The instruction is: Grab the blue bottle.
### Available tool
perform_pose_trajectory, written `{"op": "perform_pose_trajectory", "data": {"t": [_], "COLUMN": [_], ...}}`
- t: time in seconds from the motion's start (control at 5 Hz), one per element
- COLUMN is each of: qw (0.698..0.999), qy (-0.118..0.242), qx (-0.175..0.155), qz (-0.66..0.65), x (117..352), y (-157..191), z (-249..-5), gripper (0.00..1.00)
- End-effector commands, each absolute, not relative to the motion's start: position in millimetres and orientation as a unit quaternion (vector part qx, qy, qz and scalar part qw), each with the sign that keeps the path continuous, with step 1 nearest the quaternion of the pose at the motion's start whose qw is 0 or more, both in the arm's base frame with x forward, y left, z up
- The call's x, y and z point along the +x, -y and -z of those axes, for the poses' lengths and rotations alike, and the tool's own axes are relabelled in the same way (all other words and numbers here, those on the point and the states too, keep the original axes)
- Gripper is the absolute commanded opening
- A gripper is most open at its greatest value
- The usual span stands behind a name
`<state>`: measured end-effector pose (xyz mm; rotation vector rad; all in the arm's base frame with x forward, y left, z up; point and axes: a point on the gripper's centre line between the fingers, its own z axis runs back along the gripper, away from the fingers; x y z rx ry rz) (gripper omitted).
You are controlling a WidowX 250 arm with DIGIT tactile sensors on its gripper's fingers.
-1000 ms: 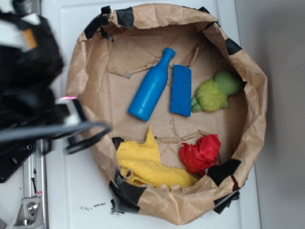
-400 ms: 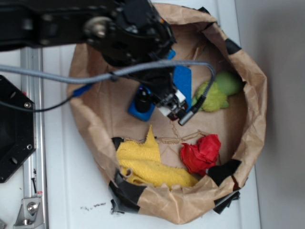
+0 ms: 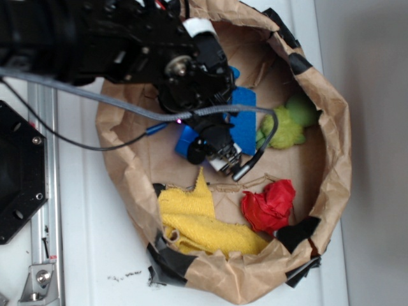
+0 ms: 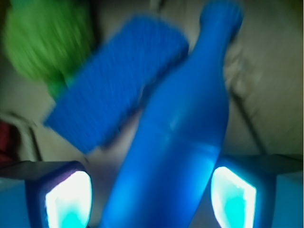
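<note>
**Lined up over the blue bottle, squeeze still to come**

Biggest thing first: the white desk (image 3: 89, 255) carries a round brown paper basket (image 3: 331, 153) with black tape patches on its rim, and everything that matters sits inside it. The black robot arm (image 3: 95, 38) reaches in from the desk's left side and covers most of the upper left part of the basket.

On the basket floor there's a yellow towel (image 3: 197, 220) near the lower rim, a green plush toy (image 3: 290, 124) near the right wall, a crumpled red cloth (image 3: 271, 204) toward the lower right, and a flat blue sponge (image 3: 245, 124) in the middle.

The blue bottle (image 4: 180, 137) lies on its side just left of the sponge, roughly mid-basket. From the exterior view only a bit of its base (image 3: 185, 141) and the tip of its neck peek out around the arm. In the wrist view it runs right up between the two fingers, neck pointing away.

The end effector (image 3: 213, 153) is spread wide, with a fingertip (image 4: 69, 199) on each side of the bottle body and a visible gap both sides, so nothing is held yet.

My read: this is the final approach, pre-grasp. Next move looks like a bit more descent if needed, then closing on the body. It's smooth round plastic and sits slightly angled across the fingers, so it could squirt sideways or nudge the sponge.
</note>
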<state>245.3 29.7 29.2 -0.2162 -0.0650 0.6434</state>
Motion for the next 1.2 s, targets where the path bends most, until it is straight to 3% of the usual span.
{"op": "perform_pose_trajectory", "data": {"t": [0.0,0.2,0.4,0.6,0.8,1.0], "qw": [0.963,0.954,0.962,0.961,0.967,0.973], "qy": [0.021,0.035,0.073,0.112,0.099,0.072], "qx": [0.000,-0.039,-0.016,-0.052,-0.034,-0.059], "qz": [-0.268,-0.297,-0.264,-0.249,-0.232,-0.209], "x": [242,247,247,249,247,248], "y": [-47,-39,-43,-37,-13,-12], "z": [-56,-87,-129,-162,-189,-182], "gripper": [0.00,0.00,0.00,0.00,0.00,0.00]}}
